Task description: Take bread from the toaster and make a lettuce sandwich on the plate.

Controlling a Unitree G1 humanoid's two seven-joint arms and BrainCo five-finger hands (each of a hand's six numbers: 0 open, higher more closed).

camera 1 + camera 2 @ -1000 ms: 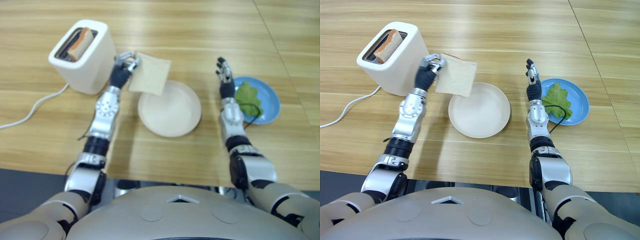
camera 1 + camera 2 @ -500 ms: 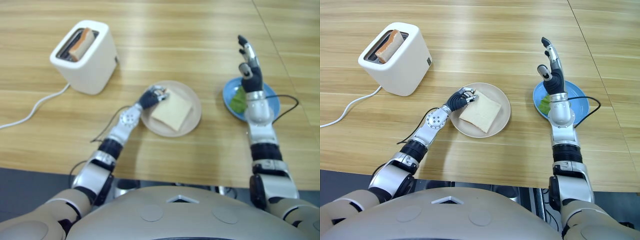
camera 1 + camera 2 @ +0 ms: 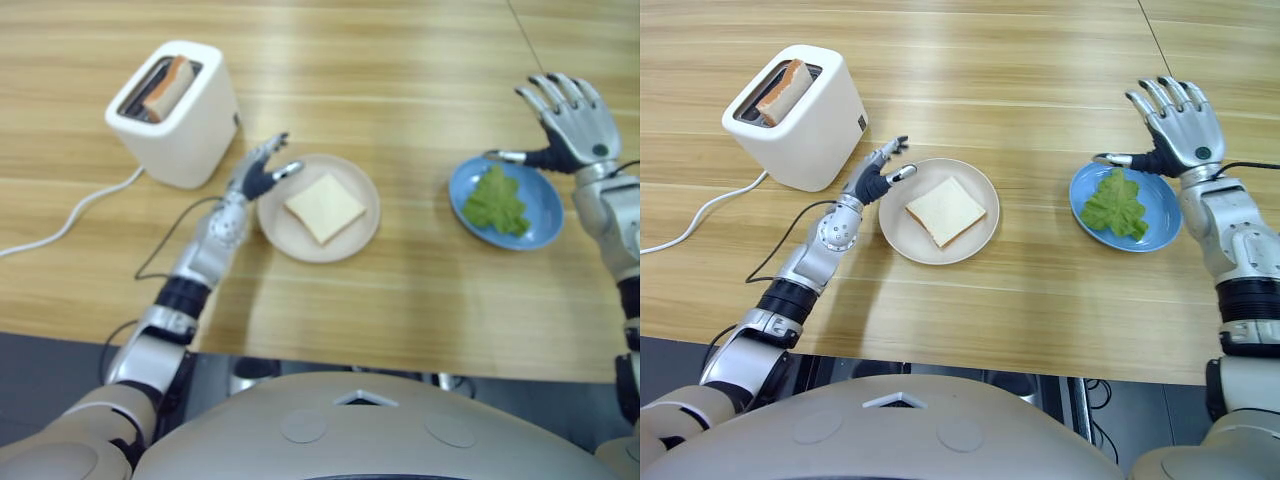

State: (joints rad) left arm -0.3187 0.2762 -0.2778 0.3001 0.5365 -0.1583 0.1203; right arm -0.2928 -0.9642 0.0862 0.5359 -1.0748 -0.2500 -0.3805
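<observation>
A white toaster (image 3: 795, 118) stands at the far left with one slice of bread (image 3: 778, 91) sticking out of its slot. On the cream plate (image 3: 910, 240) lies a slice of white bread (image 3: 945, 211), flat and alone. My left hand (image 3: 877, 176) is open just left of the plate's rim, between plate and toaster, holding nothing. A green lettuce leaf (image 3: 1116, 205) rests on the blue plate (image 3: 1161, 228) at the right. Raised above that plate's far right edge, my right hand (image 3: 1173, 125) has its fingers spread wide and empty.
The toaster's white cord (image 3: 695, 220) trails off to the left along the wooden table (image 3: 1000, 90). A thin black cable (image 3: 785, 245) loops beside my left forearm. The table's front edge runs close below both plates.
My left hand let go of the bread slice on the cream plate and drew back to the left, opening. My right hand rose to the right of the lettuce.
</observation>
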